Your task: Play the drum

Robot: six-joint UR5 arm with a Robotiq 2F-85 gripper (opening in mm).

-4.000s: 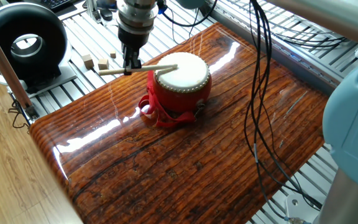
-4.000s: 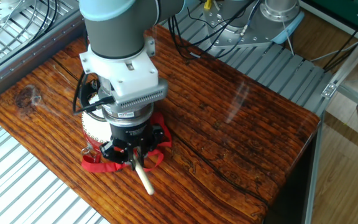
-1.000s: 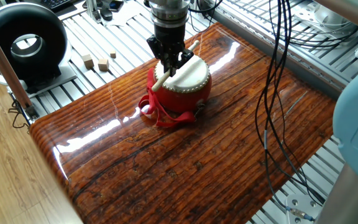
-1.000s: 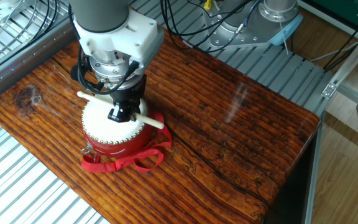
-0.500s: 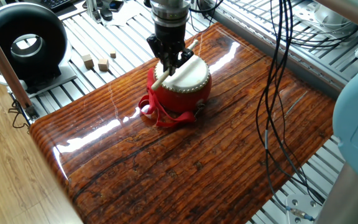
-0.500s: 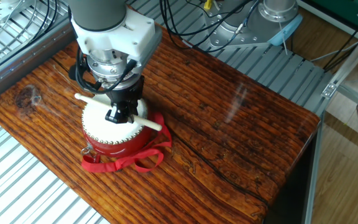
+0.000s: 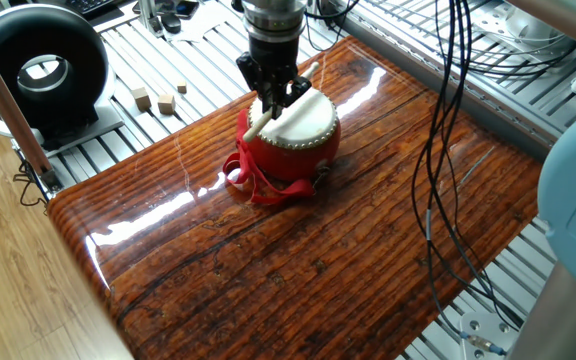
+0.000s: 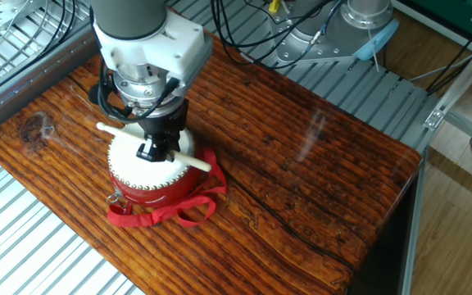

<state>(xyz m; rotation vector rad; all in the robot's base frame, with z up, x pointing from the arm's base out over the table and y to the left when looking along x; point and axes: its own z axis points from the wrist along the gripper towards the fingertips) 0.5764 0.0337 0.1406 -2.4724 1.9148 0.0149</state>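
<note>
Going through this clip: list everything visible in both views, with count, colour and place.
drum: one, red body with cream top, on the wooden table near its far edge
ribbon straps: red, trailing from the drum onto the table
stick: one, pale wood, across the drum top
table: one, glossy brown wood
ring-shaped device: one, black, on the metal slats beside the table
small blocks: three, light wood, on the slats near the ring
cables: black, hanging over the table
arm: one, grey and white
pincer: black, shut on the stick
</note>
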